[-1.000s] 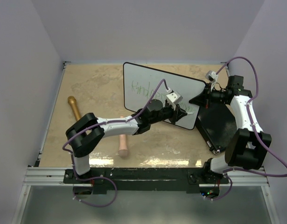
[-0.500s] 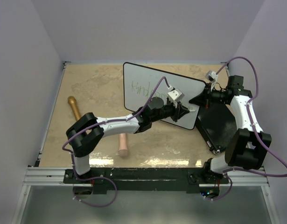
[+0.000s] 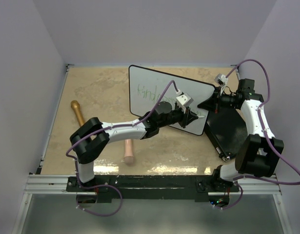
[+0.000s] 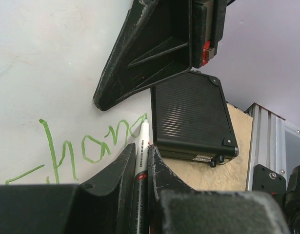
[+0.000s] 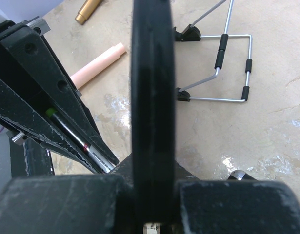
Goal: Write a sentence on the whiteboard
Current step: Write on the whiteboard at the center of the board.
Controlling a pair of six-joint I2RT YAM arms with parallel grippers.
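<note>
The whiteboard [image 3: 140,78] stands tilted at the table's back centre. The sentence [image 3: 149,91] shows as green handwriting on its upper part; the left wrist view shows a lower green word [image 4: 86,146] on the white face [image 4: 42,58]. My left gripper [image 3: 191,117] is shut on a white marker [image 4: 143,139], whose green tip touches the board at the end of that word. My right gripper [image 3: 208,103] is shut on the whiteboard's right edge, and its black rim [image 5: 152,97] runs between the jaws [image 5: 152,187].
A black flat case [image 3: 228,129] lies right of the board, under the right arm. A gold-brown cylinder [image 3: 77,112] and a pink cylinder [image 3: 128,150] lie on the table's left half. A wire stand [image 5: 223,63] sits behind the board.
My left gripper has crept a little to the right along the board with the marker. The right arm and the board have not moved.
</note>
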